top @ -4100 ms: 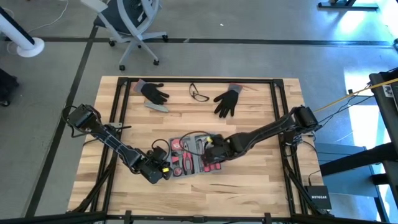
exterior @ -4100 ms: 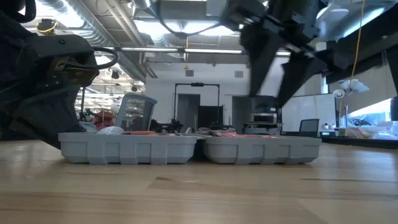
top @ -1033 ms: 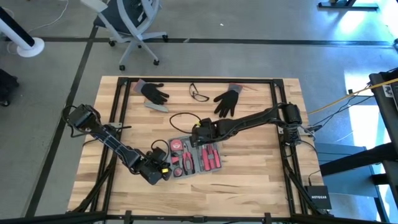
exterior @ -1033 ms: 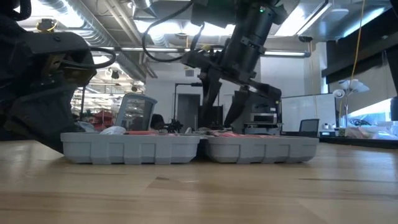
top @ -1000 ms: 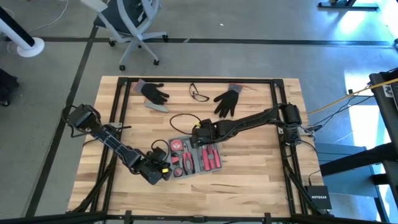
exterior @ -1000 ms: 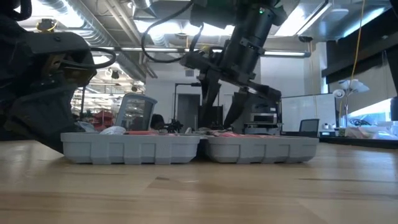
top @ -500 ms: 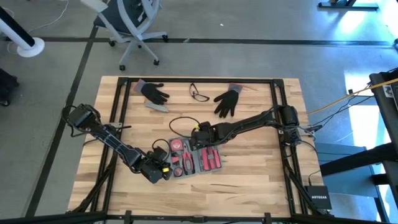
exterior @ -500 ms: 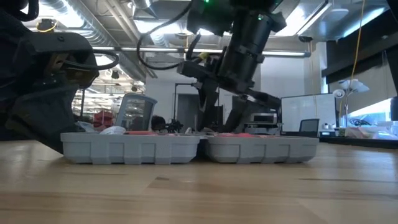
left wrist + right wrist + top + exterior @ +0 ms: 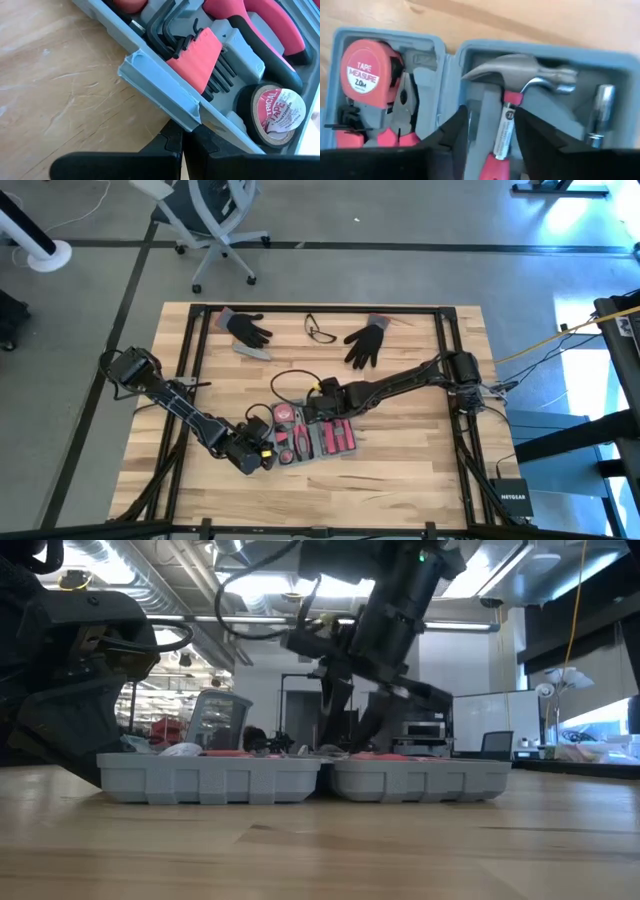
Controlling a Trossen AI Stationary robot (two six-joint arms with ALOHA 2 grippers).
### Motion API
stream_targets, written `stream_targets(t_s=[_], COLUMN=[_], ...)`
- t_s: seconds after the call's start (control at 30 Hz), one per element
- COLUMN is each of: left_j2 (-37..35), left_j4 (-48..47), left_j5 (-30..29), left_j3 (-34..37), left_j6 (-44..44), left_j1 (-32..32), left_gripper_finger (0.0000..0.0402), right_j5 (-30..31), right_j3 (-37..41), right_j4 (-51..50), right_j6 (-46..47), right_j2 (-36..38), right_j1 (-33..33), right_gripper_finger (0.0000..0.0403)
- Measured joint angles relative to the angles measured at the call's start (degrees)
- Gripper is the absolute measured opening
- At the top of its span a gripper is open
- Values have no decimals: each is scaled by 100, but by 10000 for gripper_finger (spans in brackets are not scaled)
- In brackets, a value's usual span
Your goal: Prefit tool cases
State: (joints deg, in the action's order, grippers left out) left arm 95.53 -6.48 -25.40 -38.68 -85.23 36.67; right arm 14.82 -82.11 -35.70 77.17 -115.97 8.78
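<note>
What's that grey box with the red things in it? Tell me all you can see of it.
The tool case is a flat blue-grey plastic box lying open on the wooden table, both halves side by side. Moulded recesses hold a hammer, a red tape measure, pliers, hex keys and a tape roll. The left tool is shut on its rim; the right tool hangs astride the hammer's handle.

Round red tape measure [image 9: 364,71] in the open blue-grey plastic case [image 9: 450,65] reads "TAPE MEASURE"; black tape roll [image 9: 272,111] with white core label reads "TRICAL TAPE"; small black box [image 9: 515,498] beside the table reads "NETGEAR".
</note>
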Motion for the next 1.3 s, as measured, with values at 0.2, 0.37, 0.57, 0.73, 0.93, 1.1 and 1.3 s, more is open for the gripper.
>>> stream_targets(t_s=[0.2, 0.37, 0.57, 0.73, 0.93, 1.1, 1.3], left_j2=[4, 4, 7, 7, 7, 7, 9], left_j4=[8, 13, 21, 30, 39, 41, 41], left_j5=[8, 8, 4, 9, 28, 35, -29], left_j3=[0, 0, 0, 2, 2, 4, 4], left_j6=[16, 20, 13, 5, -37, -125, -168], left_j1=[0, 2, 11, 15, 9, 9, 9], left_gripper_finger=[0, 0, 0, 0, 0, 0, 0], right_j5=[132, 204, 141, -52, 78, -42, -164], right_j3=[-627, -725, -699, -514, -442, -428, -478], right_j4=[-943, -756, -615, -443, -331, -487, -954], right_j6=[-974, -1077, -1106, -1052, -1020, -1237, -1382], right_j2=[47, 43, -173, -455, -570, -234, 136], right_j1=[-65, -170, -216, -201, -145, -97, 202], right_gripper_finger=[15, 2, 0, 0, 0, 0, 0])
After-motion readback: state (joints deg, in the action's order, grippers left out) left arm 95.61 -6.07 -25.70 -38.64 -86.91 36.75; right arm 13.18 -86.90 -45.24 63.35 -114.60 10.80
